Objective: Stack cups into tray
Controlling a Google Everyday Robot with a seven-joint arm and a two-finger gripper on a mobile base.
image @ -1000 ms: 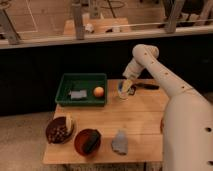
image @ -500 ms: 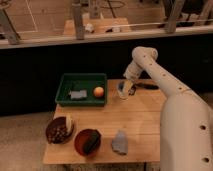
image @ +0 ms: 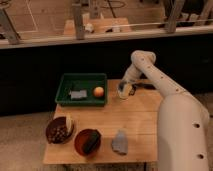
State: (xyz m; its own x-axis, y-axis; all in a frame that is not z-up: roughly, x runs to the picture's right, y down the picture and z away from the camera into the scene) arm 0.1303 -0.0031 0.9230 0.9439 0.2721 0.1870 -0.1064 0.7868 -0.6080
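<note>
Dim, warm light from above – soft blur throughout; the hand [image: 125, 90] sits indistinct by the tray [image: 65, 95] in shadow

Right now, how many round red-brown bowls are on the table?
2. One bowl sits at the front left corner, the other bowl just right of it. The gripper hangs far off, beside the green tray.

Two red-brown bowls [image: 60, 131] and a grey cloth [image: 120, 142] on the wooden table [image: 135, 117]
</note>
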